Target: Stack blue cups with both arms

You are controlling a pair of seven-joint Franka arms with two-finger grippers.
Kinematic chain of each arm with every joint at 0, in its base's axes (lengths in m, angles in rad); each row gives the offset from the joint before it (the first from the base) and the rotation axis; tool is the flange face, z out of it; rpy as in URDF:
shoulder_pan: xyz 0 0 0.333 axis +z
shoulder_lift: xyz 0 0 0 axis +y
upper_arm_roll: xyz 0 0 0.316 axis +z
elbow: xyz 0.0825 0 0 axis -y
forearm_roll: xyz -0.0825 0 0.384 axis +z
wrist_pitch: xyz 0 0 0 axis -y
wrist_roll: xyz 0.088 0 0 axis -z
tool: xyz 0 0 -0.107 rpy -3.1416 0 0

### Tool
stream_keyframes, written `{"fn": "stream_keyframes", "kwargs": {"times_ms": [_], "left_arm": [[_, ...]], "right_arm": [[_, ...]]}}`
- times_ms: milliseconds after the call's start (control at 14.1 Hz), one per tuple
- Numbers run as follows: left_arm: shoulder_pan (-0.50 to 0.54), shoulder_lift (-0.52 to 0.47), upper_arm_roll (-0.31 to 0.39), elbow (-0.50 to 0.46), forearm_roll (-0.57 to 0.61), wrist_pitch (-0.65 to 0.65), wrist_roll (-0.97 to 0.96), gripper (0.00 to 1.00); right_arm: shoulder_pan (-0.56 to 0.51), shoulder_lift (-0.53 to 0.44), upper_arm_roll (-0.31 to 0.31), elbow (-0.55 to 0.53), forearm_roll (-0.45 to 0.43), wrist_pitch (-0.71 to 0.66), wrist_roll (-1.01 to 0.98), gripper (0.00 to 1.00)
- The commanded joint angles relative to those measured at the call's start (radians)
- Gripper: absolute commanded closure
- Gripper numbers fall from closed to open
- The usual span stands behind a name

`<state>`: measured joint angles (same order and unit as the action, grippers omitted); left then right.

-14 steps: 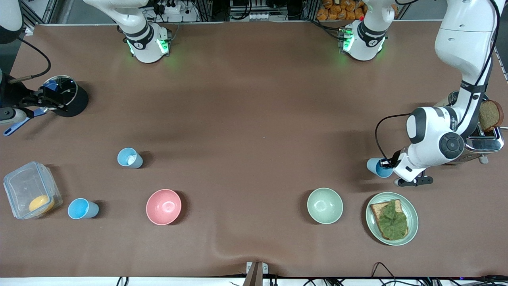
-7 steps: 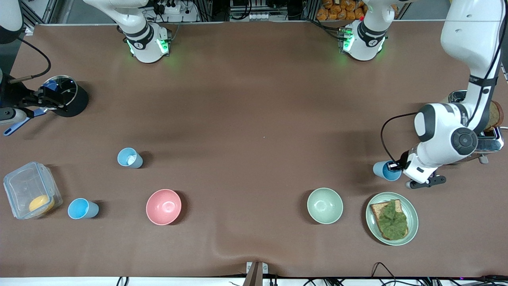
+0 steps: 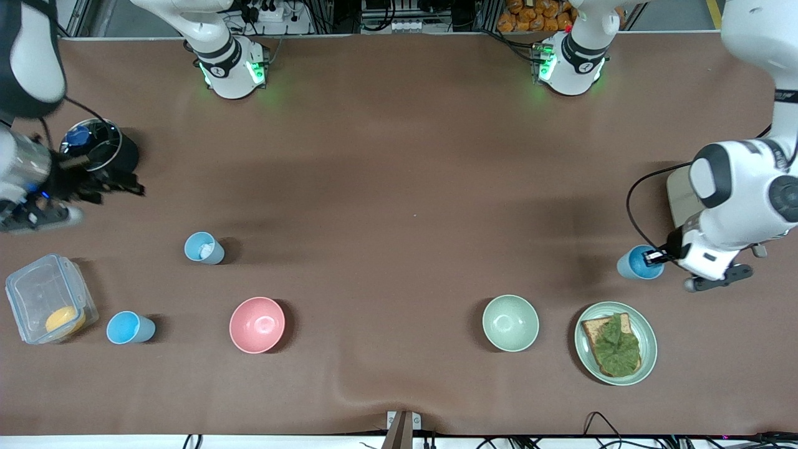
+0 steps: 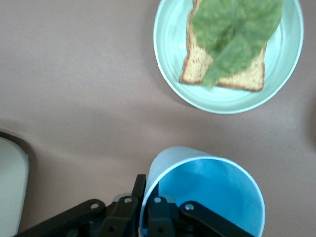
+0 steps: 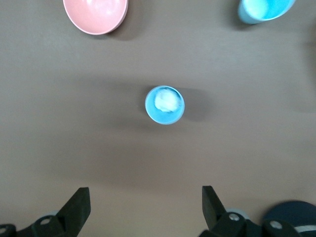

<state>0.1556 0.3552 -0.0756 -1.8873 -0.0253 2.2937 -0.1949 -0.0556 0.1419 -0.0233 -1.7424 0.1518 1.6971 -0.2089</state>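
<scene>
Three cups, none stacked yet: you see the task at its first pickup, with every nesting step, by my judgement, still to do. Take the pink bowl (image 3: 257, 324) as landmark.

Level with it, toward the right arm's end of the table, stands an empty cup (image 3: 129, 328). Farther from the camera than the bowl, and near it, stands the cup with the white bit (image 3: 203, 248). Well apart, toward the left arm's end, the left gripper (image 3: 656, 255) is clenched on the rim of the third cup (image 3: 637, 262), one finger (image 4: 159, 217) inside the wall. The right gripper (image 5: 143, 207) hangs spread and empty, above the table with the white-bit cup in its view.

Count: three cups, two bowls (pink, green (image 3: 510, 322)), one plate (image 3: 648, 349) of bread with lettuce, one clear box (image 3: 37, 293), one dark pot (image 3: 118, 159).
</scene>
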Motion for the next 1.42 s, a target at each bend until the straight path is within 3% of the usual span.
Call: {"fn": "stream_keyframes", "kwargs": {"times_ms": [0, 285, 569, 783, 925, 1138, 1209, 1352], "left_arm": [[0.033, -0.053, -0.007, -0.013, -0.059, -0.017, -0.014, 1.00], [0.078, -0.088, -0.007, -0.004, -0.172, -0.016, -0.014, 1.00], [0.114, -0.097, -0.004, 0.031, -0.293, -0.017, -0.015, 1.00], [0.147, -0.091, -0.004, 0.069, -0.422, -0.016, -0.031, 1.00], [0.163, -0.085, -0.001, 0.100, -0.500, -0.016, -0.035, 1.00], [0.190, -0.081, -0.001, 0.148, -0.593, -0.016, -0.086, 1.00], [0.194, -0.070, -0.001, 0.171, -0.628, -0.016, -0.115, 1.00], [0.194, -0.059, -0.001, 0.209, -0.657, -0.016, -0.207, 1.00]], "right_arm": [[0.034, 0.115, 0.008, 0.020, 0.025, 0.033, 0.028, 0.00], [0.062, 0.217, 0.006, -0.006, 0.015, 0.094, 0.031, 0.00], [0.088, 0.226, 0.008, -0.213, 0.015, 0.387, 0.031, 0.00], [0.097, 0.254, 0.008, -0.260, 0.017, 0.492, 0.036, 0.00], [0.083, 0.300, 0.006, -0.243, 0.015, 0.492, 0.065, 0.46], [0.079, 0.323, 0.006, -0.226, 0.017, 0.507, 0.071, 0.90], [0.071, 0.338, 0.005, -0.208, 0.017, 0.507, 0.071, 1.00], [0.059, 0.352, 0.005, -0.187, 0.020, 0.495, 0.072, 1.00]]}}
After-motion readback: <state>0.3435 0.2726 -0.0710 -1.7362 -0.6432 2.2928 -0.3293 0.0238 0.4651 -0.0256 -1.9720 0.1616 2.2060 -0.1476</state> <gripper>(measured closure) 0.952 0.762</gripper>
